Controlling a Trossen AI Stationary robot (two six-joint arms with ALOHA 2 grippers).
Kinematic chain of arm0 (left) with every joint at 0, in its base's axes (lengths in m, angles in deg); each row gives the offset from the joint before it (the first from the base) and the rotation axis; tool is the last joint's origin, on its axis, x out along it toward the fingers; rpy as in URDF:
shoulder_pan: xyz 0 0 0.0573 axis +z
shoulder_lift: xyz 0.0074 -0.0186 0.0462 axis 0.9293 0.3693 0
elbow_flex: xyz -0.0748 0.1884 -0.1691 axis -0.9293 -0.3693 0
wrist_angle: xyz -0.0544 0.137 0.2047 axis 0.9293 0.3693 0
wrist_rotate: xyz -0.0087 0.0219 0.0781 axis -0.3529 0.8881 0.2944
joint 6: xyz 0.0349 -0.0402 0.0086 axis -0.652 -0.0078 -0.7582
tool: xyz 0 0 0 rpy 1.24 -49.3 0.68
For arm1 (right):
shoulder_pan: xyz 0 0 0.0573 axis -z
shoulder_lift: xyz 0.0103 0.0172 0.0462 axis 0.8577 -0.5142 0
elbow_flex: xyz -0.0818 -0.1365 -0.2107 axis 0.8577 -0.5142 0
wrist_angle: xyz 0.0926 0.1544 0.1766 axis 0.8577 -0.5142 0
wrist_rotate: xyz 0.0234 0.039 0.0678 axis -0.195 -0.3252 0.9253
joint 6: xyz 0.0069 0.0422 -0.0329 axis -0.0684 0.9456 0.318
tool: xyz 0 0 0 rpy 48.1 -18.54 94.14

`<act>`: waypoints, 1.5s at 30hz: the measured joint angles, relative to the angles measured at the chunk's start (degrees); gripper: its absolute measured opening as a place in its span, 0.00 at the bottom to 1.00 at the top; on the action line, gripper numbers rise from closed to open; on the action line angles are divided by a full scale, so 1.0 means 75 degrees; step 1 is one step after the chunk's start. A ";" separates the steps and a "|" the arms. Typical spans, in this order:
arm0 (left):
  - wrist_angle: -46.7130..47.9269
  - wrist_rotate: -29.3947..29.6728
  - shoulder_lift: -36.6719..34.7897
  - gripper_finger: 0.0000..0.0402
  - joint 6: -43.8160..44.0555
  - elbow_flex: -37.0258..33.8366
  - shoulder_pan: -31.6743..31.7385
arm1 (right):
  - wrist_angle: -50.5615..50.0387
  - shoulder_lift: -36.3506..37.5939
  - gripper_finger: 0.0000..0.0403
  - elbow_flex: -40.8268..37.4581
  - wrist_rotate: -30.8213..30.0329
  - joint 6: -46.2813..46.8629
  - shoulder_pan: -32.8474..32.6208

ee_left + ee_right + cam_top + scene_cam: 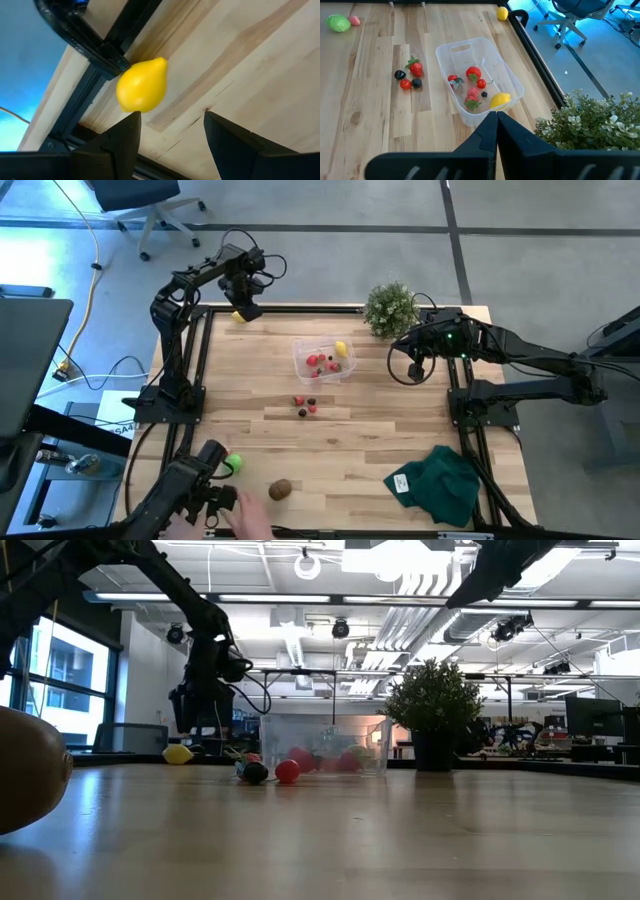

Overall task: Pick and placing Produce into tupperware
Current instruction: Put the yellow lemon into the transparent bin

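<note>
1. The tupperware (322,361) sits on the wooden surface (400,430) a little toward the far edge, near the middle; inside it lie several red berries (473,73), a tiny dark berry, and a yellow lemon (500,100) at the end nearest the potted plant (390,308).
2. Just in front of the tupperware, a small cluster of loose berries (306,405), red and dark, rests on the bare wood, apart from the container.
3. A second lemon (142,86) lies at the far left corner of the surface, beside the dark frame rail; the left claw (246,307) hangs directly over it with its fingers (120,140) spread and released, the lemon just ahead of the tips and not gripped.
4. A green ball (234,464) lies near the front left edge, and a brown kiwi (281,489) sits just to its right, closer to the front; a person's hand (250,520) reaches in at the front edge close to the kiwi, without touching it.
5. The right claw (418,352) waits above the surface to the right of the tupperware, beside the potted plant, its fingers clenched together and empty.
6. A dark green cloth (440,483) lies crumpled at the front right corner, well apart from the produce.
</note>
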 joint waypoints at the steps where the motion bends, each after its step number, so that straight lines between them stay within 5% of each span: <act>1: 0.0005 0.0000 0.0000 0.52 0.0037 0.0000 0.0000 | 0.0000 0.0000 0.00 0.0000 0.0000 -0.0001 0.0001; 30: -0.1537 0.0956 0.0006 0.52 0.0163 -0.0948 -0.0128 | -0.0002 -0.0001 0.00 0.0000 0.0000 -0.0001 -0.0002; 45: -0.1632 0.0799 0.0003 0.52 0.0319 -0.1244 -0.0131 | -0.0001 -0.0003 0.00 0.0000 0.0001 0.0001 -0.0002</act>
